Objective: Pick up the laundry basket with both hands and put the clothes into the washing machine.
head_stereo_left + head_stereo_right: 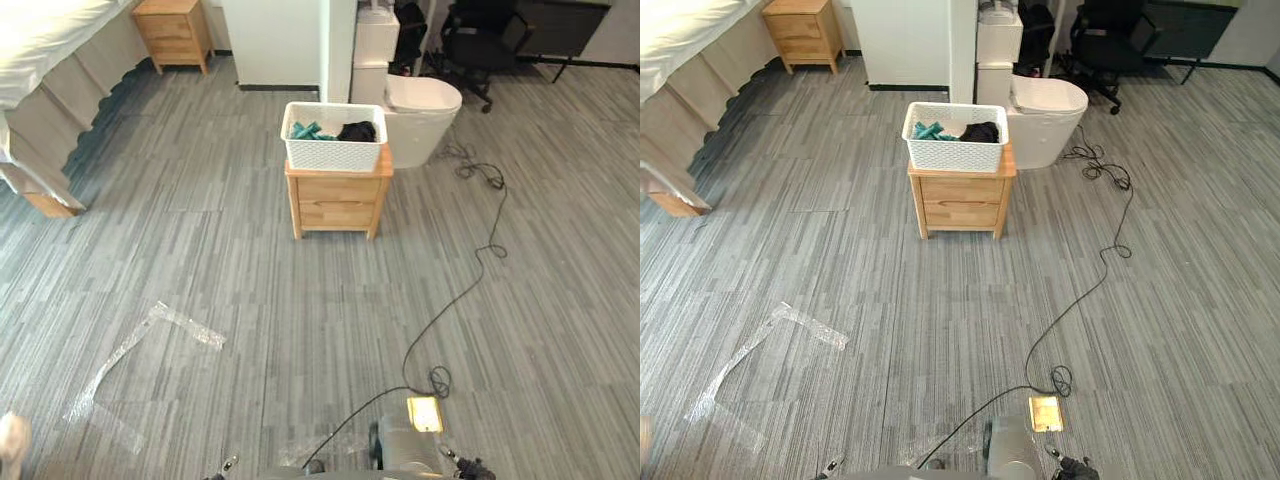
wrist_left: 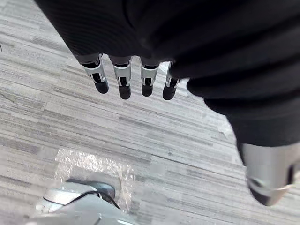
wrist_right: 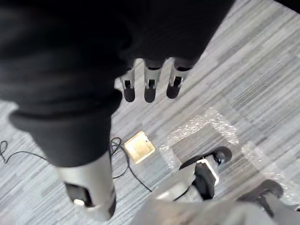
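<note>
A white laundry basket [image 1: 333, 152] stands on a small wooden nightstand [image 1: 338, 200] in the middle distance, well ahead of me. Teal clothes [image 1: 305, 131] and a black garment [image 1: 357, 131] lie inside it. Just right of the nightstand sits a white toilet. My left hand [image 2: 124, 85] hangs over the grey floor with its fingers straight and holds nothing. My right hand [image 3: 150, 91] also hangs above the floor, its fingers relaxed and empty. Both hands are far from the basket.
A bed [image 1: 40, 40] lies at the far left with a second nightstand [image 1: 175, 32] behind it. A white cabinet [image 1: 280, 40] and a black office chair [image 1: 480, 40] stand at the back. Clear plastic film [image 1: 140, 360] and a brass floor plate [image 1: 424, 413] lie near me.
</note>
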